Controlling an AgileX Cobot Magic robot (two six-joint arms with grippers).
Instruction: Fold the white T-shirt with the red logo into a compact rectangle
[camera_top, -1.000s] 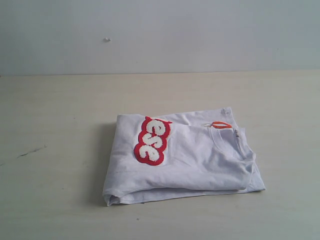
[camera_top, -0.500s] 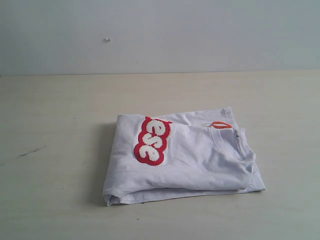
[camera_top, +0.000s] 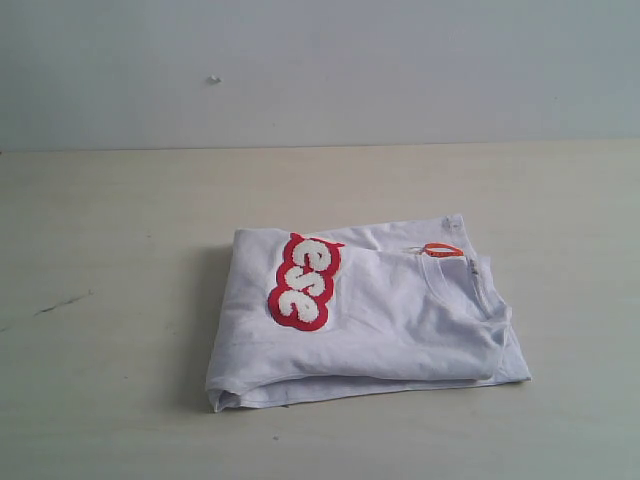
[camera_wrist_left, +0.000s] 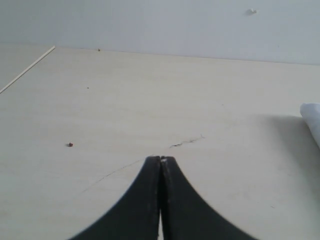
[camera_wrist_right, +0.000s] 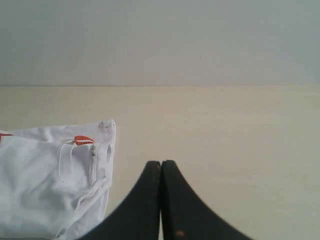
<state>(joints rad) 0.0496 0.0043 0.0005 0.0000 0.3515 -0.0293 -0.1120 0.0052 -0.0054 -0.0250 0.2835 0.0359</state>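
Observation:
The white T-shirt (camera_top: 370, 320) lies folded into a compact rectangle near the middle of the table. On its top layer the red logo (camera_top: 304, 281) shows only the letters "ese". An orange neck tag (camera_top: 441, 250) and the ribbed collar (camera_top: 478, 290) sit toward its right side. No arm appears in the exterior view. My left gripper (camera_wrist_left: 160, 159) is shut and empty over bare table, with a corner of the shirt (camera_wrist_left: 312, 120) off to one side. My right gripper (camera_wrist_right: 161, 162) is shut and empty, apart from the shirt (camera_wrist_right: 45, 185) and its tag (camera_wrist_right: 83, 140).
The pale wooden table (camera_top: 120, 250) runs back to a light grey wall (camera_top: 320, 70). A thin dark scratch (camera_wrist_left: 186, 142) and a small dark speck (camera_wrist_left: 70, 144) mark the tabletop near the left gripper.

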